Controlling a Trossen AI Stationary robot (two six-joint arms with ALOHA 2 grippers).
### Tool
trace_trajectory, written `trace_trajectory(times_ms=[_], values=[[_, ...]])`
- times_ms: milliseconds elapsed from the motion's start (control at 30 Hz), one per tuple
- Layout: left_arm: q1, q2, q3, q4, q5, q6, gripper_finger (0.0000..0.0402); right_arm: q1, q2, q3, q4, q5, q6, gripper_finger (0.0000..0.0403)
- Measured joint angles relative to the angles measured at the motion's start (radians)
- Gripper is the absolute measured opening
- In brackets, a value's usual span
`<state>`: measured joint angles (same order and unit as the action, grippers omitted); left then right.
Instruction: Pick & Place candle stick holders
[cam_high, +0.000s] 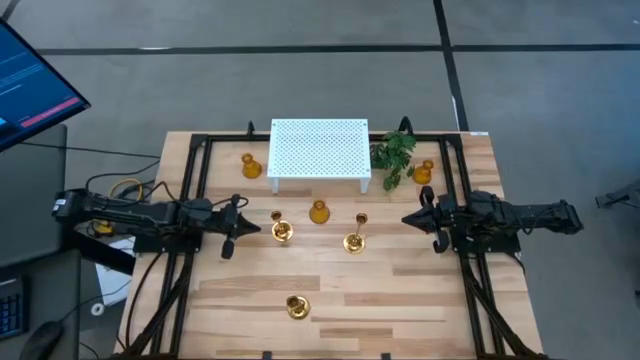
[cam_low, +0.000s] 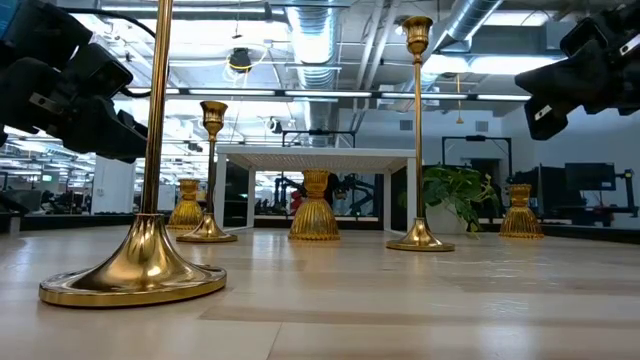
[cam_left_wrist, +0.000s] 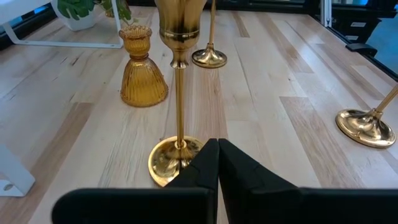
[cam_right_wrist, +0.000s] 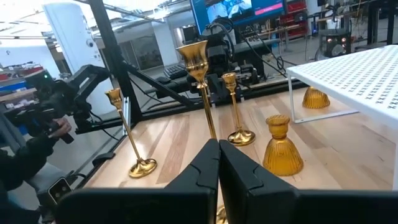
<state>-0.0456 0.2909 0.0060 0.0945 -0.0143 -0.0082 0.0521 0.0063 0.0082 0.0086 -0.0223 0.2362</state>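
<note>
The left gripper (cam_high: 243, 228) hangs just above the table at its left side, fingers pressed together and holding nothing; just beyond its tips stands a tall thin-stemmed holder (cam_high: 281, 232), near but untouched. Going rightward, a squat amber holder (cam_high: 251, 166) sits beside the left legs of the white perforated stand (cam_high: 318, 150), another squat one (cam_high: 319, 212) stands in front of the stand, a tall holder (cam_high: 296, 307) stands alone toward the near edge, and a third tall one (cam_high: 354, 241) stands right of centre. A last squat holder (cam_high: 423, 172) sits by the green plant sprig (cam_high: 394, 153). The right gripper (cam_high: 418, 220) waits at the right side, likewise closed and empty, facing the third tall holder across a bare stretch of wood. Judging by this spread, with all six candle stick holders on the table, none in either grip and no goal spot evident, the picking appears yet to begin
</note>
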Motion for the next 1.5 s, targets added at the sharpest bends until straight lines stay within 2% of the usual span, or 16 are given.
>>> trace_trajectory(times_ms=[1033, 1133, 1500], values=[[0.000, 0.000, 0.000, 0.027, 0.000, 0.000, 0.0008, -0.002, 0.000, 0.000, 0.000, 0.000, -0.063, 0.0000], [0.000, 0.000, 0.000, 0.028, 0.000, 0.000, 0.0008, -0.002, 0.000, 0.000, 0.000, 0.001, -0.113, 0.0000], [0.000, 0.000, 0.000, 0.046, 0.000, 0.003, 0.0008, 0.009, 0.001, 0.000, 0.074, 0.052, -0.157, 0.0000]])
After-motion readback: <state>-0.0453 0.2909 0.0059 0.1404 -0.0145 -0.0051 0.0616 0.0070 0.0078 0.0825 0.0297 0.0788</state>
